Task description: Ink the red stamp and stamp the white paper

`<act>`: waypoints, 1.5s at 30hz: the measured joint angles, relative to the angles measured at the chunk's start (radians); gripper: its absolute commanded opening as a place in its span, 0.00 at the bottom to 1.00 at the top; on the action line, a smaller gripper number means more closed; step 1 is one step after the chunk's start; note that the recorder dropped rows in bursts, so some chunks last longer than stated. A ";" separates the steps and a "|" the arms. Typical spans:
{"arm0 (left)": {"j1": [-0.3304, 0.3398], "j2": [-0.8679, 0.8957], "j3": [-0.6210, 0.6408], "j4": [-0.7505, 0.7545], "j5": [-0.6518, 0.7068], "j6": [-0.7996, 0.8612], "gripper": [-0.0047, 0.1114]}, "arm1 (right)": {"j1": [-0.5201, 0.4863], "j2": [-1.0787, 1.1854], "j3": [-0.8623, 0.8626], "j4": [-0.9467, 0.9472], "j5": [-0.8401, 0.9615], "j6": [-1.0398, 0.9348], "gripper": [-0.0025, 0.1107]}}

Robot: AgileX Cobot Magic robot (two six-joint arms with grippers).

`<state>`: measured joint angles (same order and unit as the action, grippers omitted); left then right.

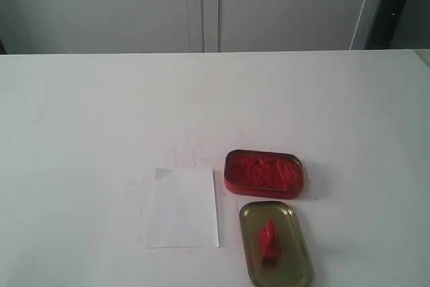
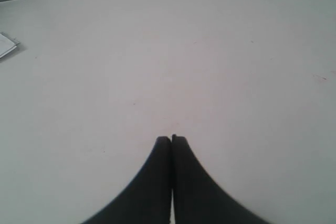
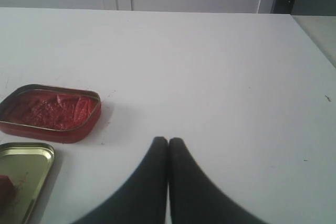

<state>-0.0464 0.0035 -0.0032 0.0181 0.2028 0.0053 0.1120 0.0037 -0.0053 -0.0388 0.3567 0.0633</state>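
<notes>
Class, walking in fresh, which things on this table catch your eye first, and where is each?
The open red ink tin, full of bright red ink, sits right of centre on the white table. Nearer the camera, the red stamp lies in the gold tin lid, with the white paper to their left.

white table (image 1: 80, 112) bears white paper (image 1: 183, 208); ink tin (image 1: 262, 191); gold lid (image 1: 290, 233).

Counted on the desk (image 1: 94, 126) | red stamp (image 1: 269, 238): one | white paper (image 1: 183, 210): one | red ink tin (image 1: 262, 191): one | gold lid (image 1: 293, 247): one | left gripper (image 2: 171, 138) plus right gripper (image 3: 168, 140): two
</notes>
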 measured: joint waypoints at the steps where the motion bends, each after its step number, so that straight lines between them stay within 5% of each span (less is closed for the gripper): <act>1: 0.000 0.000 0.000 0.000 0.000 0.000 0.04 | 0.000 0.000 0.000 0.000 0.000 0.000 0.02; 39: 0.000 0.000 0.000 0.000 0.000 0.000 0.04 | 0.000 0.000 0.000 0.000 0.000 0.000 0.02; 45: 0.000 0.000 0.000 0.000 0.000 0.000 0.04 | 0.000 0.000 0.000 0.000 -0.109 0.000 0.02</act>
<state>-0.0464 0.0035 -0.0032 0.0181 0.2028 0.0053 0.1120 0.0037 -0.0053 -0.0388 0.2480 0.0633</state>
